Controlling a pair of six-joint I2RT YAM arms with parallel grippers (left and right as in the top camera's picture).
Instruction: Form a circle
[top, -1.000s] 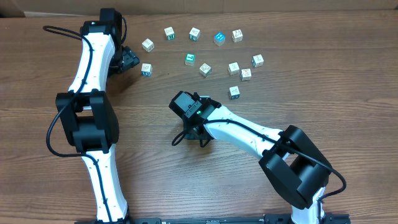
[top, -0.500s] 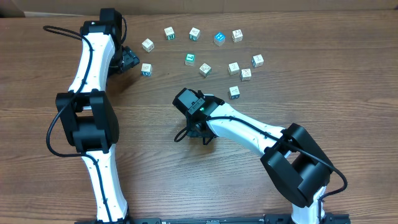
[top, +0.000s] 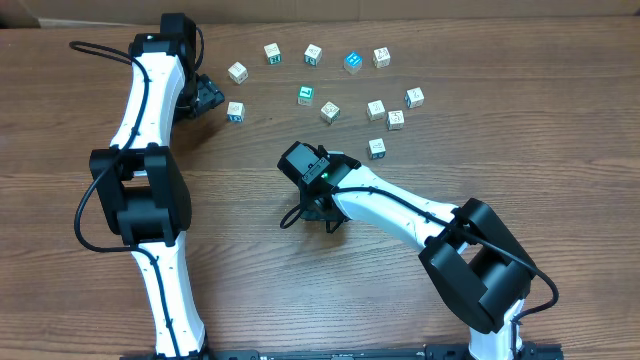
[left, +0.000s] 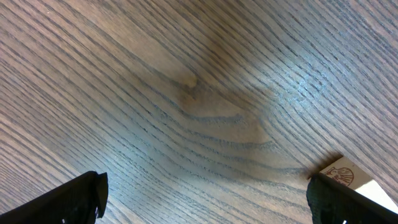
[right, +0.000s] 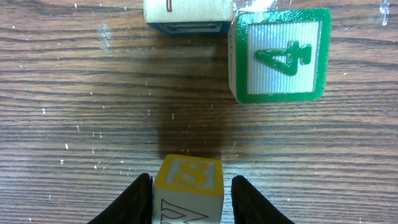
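Currently gripped: yellow-edged S block (right: 188, 185), pinched between the narrowly set fingers of the right gripper (right: 189, 196), low over the wooden table (right: 74, 124).
Grip line: across the left and right sides of the S block, letter face forward; a cube, so no long axis to line up.
Circle (top: 330, 112): not yet a ring; small cubes spread over the far half of the table, an arc along the far edge and down the right side, a few strays inside it, the near-left stretch open.
Bearing from the jaws: circle lies on the far side of the right gripper; open stretch almost straight ahead, the right-hand cubes a little to the right.
Just ahead of the S block: green-edged 4 block (right: 278, 55) and a blue-edged block (right: 186, 14), side by side, both apart from the S block; not made out from overhead.
Left gripper (left: 208, 202): jaws wide, holding nothing, hanging at the far left by the arc's left end.
Beside its right finger: printed cube (left: 348, 177); touching or not, cannot tell.
Nearer arm: right for the open stretch, left for the far-left end.
Likely call: carry the S block forward into the open stretch.
Risk: nudging the 4 block on the way.
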